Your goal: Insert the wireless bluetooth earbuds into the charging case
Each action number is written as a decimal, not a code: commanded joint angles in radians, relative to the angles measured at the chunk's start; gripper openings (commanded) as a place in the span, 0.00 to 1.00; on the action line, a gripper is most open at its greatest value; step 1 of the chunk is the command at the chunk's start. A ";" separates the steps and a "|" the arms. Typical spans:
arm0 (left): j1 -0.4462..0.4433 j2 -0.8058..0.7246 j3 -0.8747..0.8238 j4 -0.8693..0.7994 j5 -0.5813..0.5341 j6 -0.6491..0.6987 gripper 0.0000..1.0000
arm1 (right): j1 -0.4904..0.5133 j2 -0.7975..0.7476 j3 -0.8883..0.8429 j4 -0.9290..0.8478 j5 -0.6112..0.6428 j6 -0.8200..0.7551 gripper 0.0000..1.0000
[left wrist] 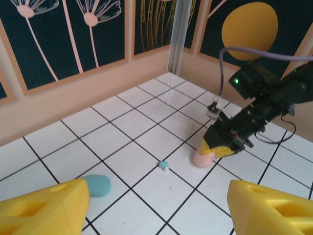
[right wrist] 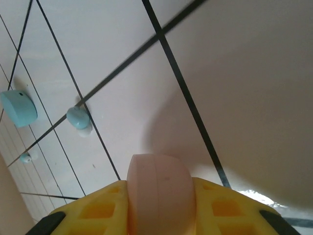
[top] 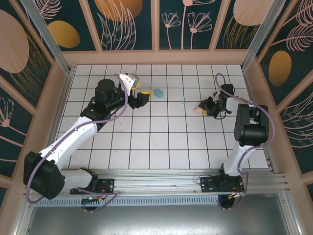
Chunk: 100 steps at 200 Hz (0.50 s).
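Gaping apart, the left claw (left wrist: pixel 159 208) was held near a teal plastic case (left wrist: pixel 164 166), while a pale pink oval case (left wrist: pixel 203 157) was clamped by the right claw (left wrist: pixel 222 143).

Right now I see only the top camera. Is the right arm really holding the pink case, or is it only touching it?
Observer: It is holding it. In the right wrist camera the pink case sits clamped between the two yellow jaws.
Operator: Is the case open?
Observer: It looks shut. That camera shows a thin closed seam running down it and no lifted lid.
Operator: And the left jaws, do they carry anything?
Observer: No. The left wrist camera shows them wide open, with nothing between them.
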 commanded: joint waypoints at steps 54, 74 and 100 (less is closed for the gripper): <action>0.015 0.000 -0.002 -0.044 -0.051 0.090 0.78 | 0.030 -0.122 0.069 -0.199 0.228 -0.059 0.50; 0.021 0.005 -0.008 -0.032 -0.064 0.097 0.79 | 0.064 -0.156 0.106 -0.246 0.303 -0.078 0.49; 0.025 -0.009 -0.035 0.015 -0.083 0.068 0.86 | 0.172 -0.149 0.198 -0.281 0.380 -0.129 0.48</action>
